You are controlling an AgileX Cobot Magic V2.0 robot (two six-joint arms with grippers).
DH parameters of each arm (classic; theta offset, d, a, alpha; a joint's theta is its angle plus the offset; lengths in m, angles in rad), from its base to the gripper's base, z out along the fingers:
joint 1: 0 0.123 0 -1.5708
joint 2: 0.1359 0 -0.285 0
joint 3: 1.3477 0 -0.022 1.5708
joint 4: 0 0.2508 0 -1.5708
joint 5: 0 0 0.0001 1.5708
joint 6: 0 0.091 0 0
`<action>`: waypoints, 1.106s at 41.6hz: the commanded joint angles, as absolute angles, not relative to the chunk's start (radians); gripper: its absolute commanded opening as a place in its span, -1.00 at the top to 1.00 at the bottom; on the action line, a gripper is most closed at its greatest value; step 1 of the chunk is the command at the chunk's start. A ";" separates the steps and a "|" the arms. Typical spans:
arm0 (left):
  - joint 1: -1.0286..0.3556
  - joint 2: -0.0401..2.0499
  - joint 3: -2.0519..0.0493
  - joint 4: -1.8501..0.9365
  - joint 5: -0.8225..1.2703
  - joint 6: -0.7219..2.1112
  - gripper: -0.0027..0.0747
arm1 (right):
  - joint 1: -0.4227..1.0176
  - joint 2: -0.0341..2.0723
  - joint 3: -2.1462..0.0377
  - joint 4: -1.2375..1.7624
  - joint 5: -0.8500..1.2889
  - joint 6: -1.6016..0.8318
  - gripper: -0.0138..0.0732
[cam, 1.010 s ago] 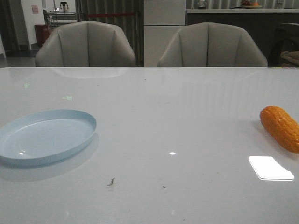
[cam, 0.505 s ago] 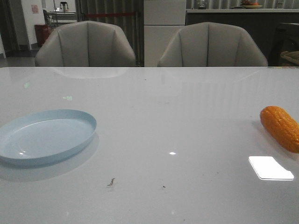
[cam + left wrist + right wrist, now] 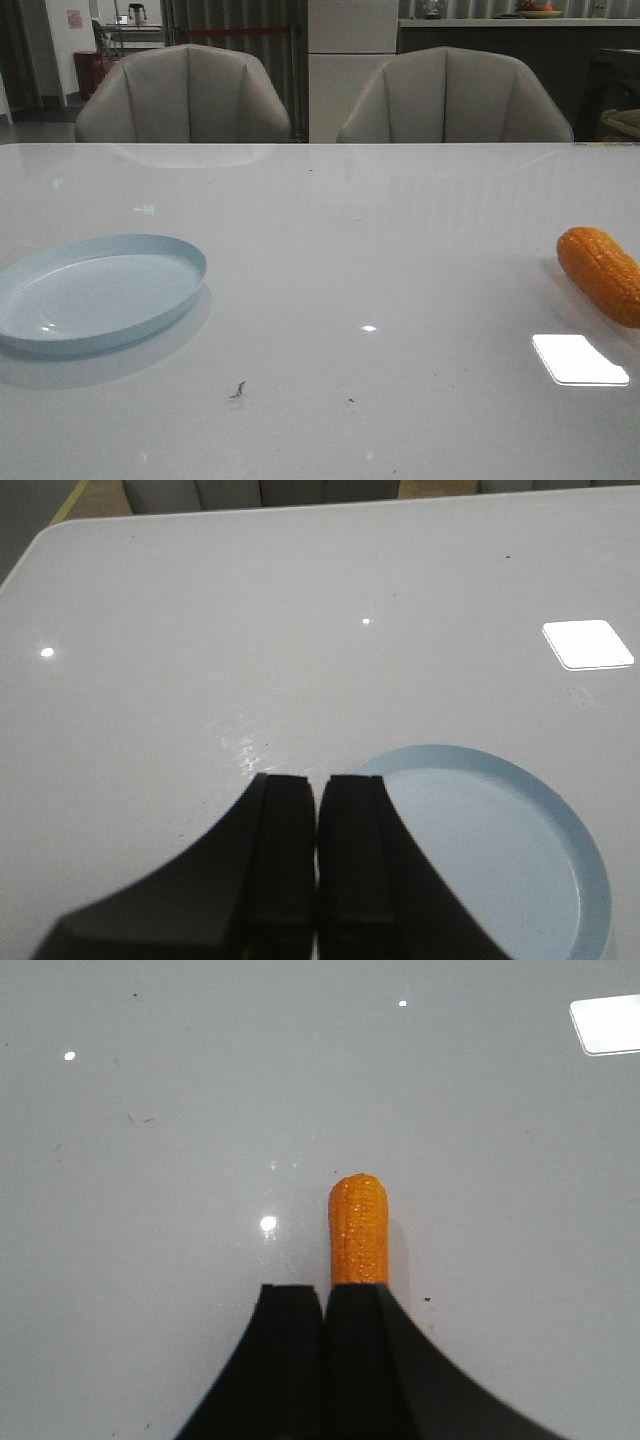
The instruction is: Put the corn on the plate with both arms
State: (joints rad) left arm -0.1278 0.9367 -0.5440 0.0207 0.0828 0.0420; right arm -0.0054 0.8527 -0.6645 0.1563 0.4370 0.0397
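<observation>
The corn [image 3: 603,273] lies on its side on the white table [image 3: 380,250] at the far right of the front view, its rounded tip pointing toward the chairs, and nothing touches it. The plate [image 3: 95,292] sits flat on the table at the far left, well apart from the corn, and holds nothing. The left end effector [image 3: 318,850] hangs above the table with its two black fingers slightly apart, just beside the plate's rim and gripping nothing. The right end effector [image 3: 322,1345] is likewise slightly open with a narrow gap between its fingers, and the corn runs out from under its tips onto the open table
</observation>
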 commanded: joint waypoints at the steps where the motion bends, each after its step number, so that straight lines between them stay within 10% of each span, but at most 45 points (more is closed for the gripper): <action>1: -0.136 0.930 -0.580 0.017 0.006 0.035 0.38 | -0.011 0.857 -0.700 0.157 0.368 0.035 0.37; 13: -0.136 0.930 -0.580 -0.048 0.073 0.035 -0.18 | -0.011 0.861 -0.700 0.153 0.368 0.035 -0.49; 46: -0.019 1.535 -1.183 -0.155 0.699 0.035 -0.03 | -0.011 0.861 -0.700 0.153 0.402 0.035 -0.49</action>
